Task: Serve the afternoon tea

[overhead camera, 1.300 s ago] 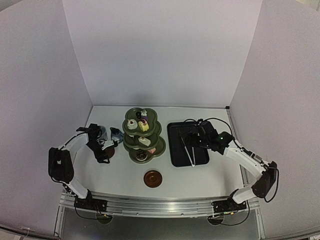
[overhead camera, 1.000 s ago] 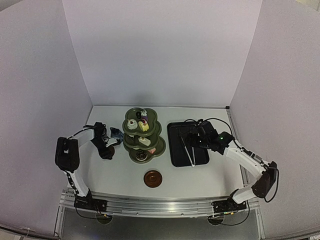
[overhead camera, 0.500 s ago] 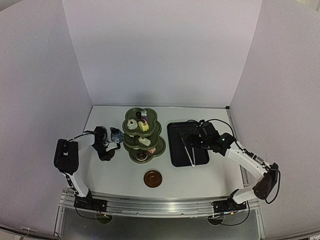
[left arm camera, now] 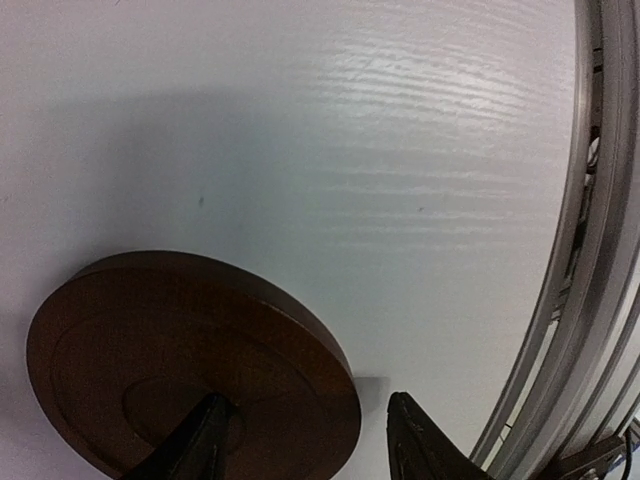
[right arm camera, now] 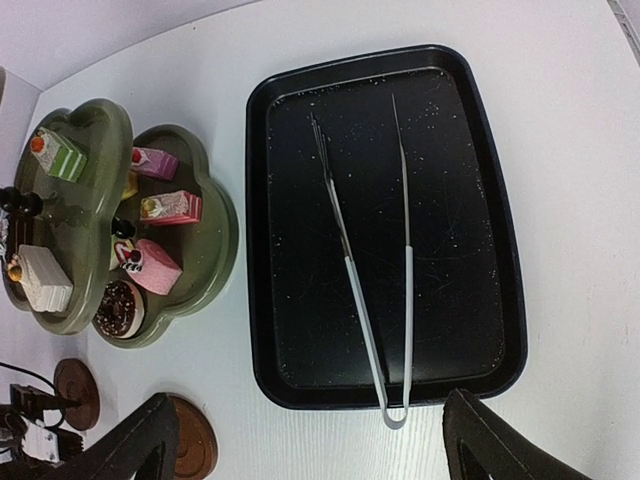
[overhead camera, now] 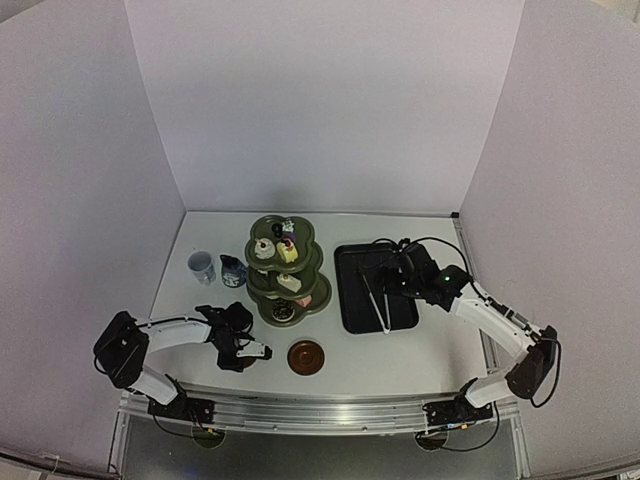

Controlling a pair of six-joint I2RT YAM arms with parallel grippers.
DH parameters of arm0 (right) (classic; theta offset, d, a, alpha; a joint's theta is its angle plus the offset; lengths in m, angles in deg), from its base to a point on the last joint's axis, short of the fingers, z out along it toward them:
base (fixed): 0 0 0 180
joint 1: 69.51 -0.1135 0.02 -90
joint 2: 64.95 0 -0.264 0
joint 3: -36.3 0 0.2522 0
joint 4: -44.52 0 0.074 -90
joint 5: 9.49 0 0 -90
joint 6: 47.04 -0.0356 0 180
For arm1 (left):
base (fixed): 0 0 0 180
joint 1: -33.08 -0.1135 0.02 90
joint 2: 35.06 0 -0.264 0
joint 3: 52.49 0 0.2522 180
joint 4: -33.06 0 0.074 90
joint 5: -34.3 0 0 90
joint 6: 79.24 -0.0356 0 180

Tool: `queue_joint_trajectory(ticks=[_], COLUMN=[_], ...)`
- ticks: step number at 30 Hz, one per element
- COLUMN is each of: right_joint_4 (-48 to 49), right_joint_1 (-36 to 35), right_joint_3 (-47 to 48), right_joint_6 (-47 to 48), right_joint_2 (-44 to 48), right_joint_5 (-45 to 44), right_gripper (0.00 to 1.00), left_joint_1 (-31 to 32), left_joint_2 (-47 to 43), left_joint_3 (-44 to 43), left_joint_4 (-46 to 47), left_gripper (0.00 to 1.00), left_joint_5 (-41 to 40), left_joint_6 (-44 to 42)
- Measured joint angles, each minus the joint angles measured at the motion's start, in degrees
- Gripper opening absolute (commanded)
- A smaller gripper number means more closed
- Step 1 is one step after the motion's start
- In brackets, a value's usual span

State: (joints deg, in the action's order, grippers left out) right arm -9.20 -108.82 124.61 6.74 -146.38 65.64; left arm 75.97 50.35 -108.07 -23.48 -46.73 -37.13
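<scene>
A white table, boxed in by plain pale walls, carries a dark green three-tier scalloped stand of small colourful pastries. A pale blue cup and a small dark blue jug stand to its left. Near the front edge the left gripper pinches the rim of one round brown saucer; a second saucer lies nearby. The right gripper hangs wide open, holding nothing, above metal tongs in a black rectangular tray.

The left arm is lying low across the lower left of the frame, the left hand pointing right with its fingers partway apart. The right arm is reaching up-left from the lower right, the right hand gaping wide.
</scene>
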Motion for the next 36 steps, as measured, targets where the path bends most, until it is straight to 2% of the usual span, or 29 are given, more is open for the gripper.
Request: queue_joint_trajectory(ticks=[7, 31, 36], right_joint_4=[0.01, 0.0, 0.0], right_joint_1=[0.0, 0.0, 0.0], right_joint_3=[0.35, 0.35, 0.35], right_joint_6=[-0.04, -0.23, -0.24], right_joint_2=[0.01, 2.24, 2.25], right_joint_5=[0.0, -0.11, -0.11], right_gripper=[0.88, 0.88, 0.88], left_joint_1=[7.57, 8.39, 8.4], left_joint_2=[3.59, 8.39, 8.03], left_joint_3=[-3.32, -8.4, -8.17], left_joint_4=[-0.69, -2.2, -2.17], left_gripper=[0.56, 0.58, 0.62], left_joint_5=[-2.03, -2.63, -2.54], left_joint_6=[2.74, 1.8, 1.64])
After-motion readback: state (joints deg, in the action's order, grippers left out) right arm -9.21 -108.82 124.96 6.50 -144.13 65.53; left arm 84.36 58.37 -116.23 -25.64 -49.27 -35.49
